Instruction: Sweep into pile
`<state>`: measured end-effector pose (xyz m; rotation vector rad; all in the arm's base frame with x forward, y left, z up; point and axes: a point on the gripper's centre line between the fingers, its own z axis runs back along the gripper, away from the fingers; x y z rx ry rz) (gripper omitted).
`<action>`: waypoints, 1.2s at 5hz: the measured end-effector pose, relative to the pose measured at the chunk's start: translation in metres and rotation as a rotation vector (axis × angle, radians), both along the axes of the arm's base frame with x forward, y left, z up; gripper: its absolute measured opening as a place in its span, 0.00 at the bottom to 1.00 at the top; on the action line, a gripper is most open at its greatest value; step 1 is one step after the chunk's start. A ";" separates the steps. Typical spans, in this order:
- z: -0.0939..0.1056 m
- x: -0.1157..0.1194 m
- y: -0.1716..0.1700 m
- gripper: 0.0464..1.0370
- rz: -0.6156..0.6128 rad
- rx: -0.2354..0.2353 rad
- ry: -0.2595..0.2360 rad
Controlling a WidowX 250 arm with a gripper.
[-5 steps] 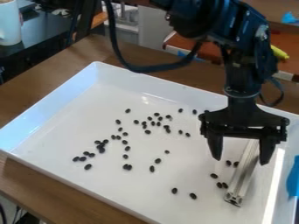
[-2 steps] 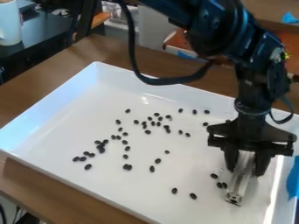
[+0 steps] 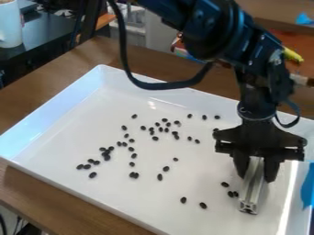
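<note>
Silver metal bar [image 3: 250, 197], long, straight and grooved, at the right side of a white tray [image 3: 202, 179] on a brown wooden surface [image 3: 43, 197]. A black gripper [image 3: 256, 178] hangs over it, its fingers [image 3: 270, 170] clamped on the bar's upper part, one on each side. The bar's lower end points towards the near edge of the tray; whether it touches the tray floor is hard to tell.

The bar looks rigid and fairly light, probably smooth enough to twist if held loosely. Its far end, across the narrow width, seems the right place to grip, leaving the rest free as a sweeping edge. The small, dark, bean-like pieces [image 3: 203, 205] look hard and very light, likely to roll or skid when pushed; sweeping suits them better than pinching.

Counted: one bar, one tray, one gripper and about forty-seven dark pieces. Some touch, so the count may be slightly off. Three lie just left of the bar, two of those together; most are scattered through the tray's middle and left, not in one pile.
</note>
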<state>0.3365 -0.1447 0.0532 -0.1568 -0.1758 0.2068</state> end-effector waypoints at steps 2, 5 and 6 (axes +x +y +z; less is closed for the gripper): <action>-0.001 0.005 0.045 0.38 -0.007 0.017 -0.001; -0.004 0.008 0.093 0.38 -0.013 0.079 0.016; -0.004 0.004 0.119 0.38 -0.006 0.089 0.055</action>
